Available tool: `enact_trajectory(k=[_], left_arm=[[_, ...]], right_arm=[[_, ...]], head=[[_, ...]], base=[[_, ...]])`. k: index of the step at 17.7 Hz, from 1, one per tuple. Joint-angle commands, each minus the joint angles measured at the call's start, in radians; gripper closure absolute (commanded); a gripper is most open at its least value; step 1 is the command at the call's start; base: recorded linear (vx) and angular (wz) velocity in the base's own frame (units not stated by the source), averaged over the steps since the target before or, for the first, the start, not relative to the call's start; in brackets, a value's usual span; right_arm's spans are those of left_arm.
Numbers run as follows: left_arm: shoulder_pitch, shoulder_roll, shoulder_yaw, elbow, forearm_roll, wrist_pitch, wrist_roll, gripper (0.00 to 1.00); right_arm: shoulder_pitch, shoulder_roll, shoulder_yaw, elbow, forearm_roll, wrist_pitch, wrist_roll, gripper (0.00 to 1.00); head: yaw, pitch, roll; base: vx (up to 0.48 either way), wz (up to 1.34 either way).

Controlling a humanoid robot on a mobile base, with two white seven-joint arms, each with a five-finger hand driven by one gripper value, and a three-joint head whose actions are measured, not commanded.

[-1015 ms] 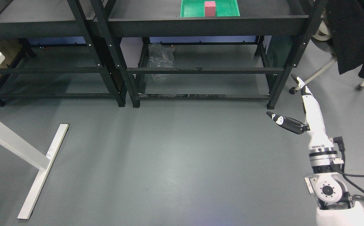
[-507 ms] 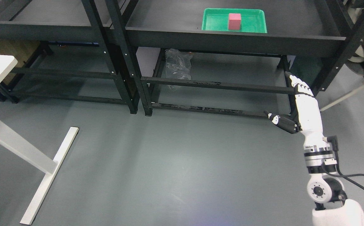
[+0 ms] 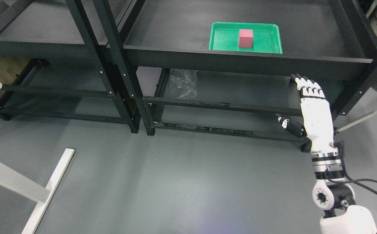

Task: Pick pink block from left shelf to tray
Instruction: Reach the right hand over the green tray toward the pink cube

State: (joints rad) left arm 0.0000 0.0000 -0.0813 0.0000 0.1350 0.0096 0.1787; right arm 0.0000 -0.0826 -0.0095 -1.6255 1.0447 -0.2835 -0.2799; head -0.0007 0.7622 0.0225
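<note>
We can read no brand, label or writing anywhere in view; our right hand (image 3: pixel 308 107) is raised in front of the black shelf (image 3: pixel 247 61), fingers (image 3: pixel 307 87) straight and together, thumb stuck out to the side, holding nothing; the pink block (image 3: pixel 246 38) stands upright inside the green tray (image 3: pixel 222 40) on that shelf's top board, up and to the left of our hand and well apart from it; crumpled clear plastic (image 3: pixel 182 84) lies on the level below.
</note>
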Motion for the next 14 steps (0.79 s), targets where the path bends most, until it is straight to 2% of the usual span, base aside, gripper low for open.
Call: enact_trajectory(k=[1, 7, 14], left_arm=[[-0.029, 0.017, 0.000, -0.017, 0.000, 0.000, 0.001, 0.00], [-0.029, 0.017, 0.000, -0.017, 0.000, 0.000, 0.001, 0.00], [-0.029, 0.017, 0.000, -0.017, 0.000, 0.000, 0.001, 0.00]], right_arm=[[0.026, 0.003, 0.009, -0.008, 0.008, -0.006, -0.016, 0.01], [0.017, -0.003, 0.006, -0.008, -0.052, -0.095, -0.016, 0.01], [-0.006, -0.003, 0.006, -0.008, -0.057, -0.095, 0.036, 0.01]], head=[[0.0000, 0.000, 0.000], [0.0000, 0.000, 0.000], [0.0000, 0.000, 0.000]], base=[[0.296, 0.00], [0.283, -0.02], [0.270, 0.00]])
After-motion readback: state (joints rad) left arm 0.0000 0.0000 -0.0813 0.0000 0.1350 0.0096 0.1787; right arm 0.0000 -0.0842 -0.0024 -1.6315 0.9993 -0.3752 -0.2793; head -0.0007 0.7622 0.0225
